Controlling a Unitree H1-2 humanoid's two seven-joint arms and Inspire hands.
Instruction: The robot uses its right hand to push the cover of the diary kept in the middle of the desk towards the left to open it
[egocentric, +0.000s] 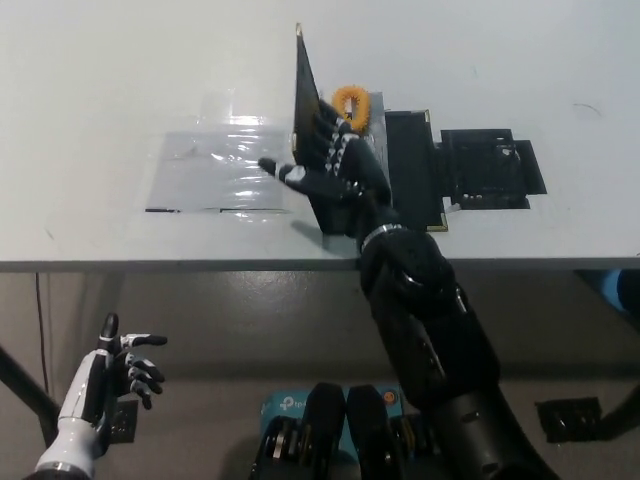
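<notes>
A black diary lies in the middle of the white desk (90, 110). Its cover (303, 95) stands almost upright on edge, tilting left past vertical. My black right hand (335, 170) presses flat against the cover's inner face, fingers spread and open, holding nothing. The opened inside of the diary (410, 165) shows to the right of the hand, with gold corners. An orange ring-shaped object (350, 103) lies on the opened part, behind the hand. My white left hand (105, 385) rests below the desk edge at the lower left, fingers apart and empty.
A clear plastic sheet (225, 168) lies flat on the desk just left of the cover. A black flat frame (492, 170) lies right of the diary. A grey tape strip sits at the desk's front edge (200, 265) under my right arm.
</notes>
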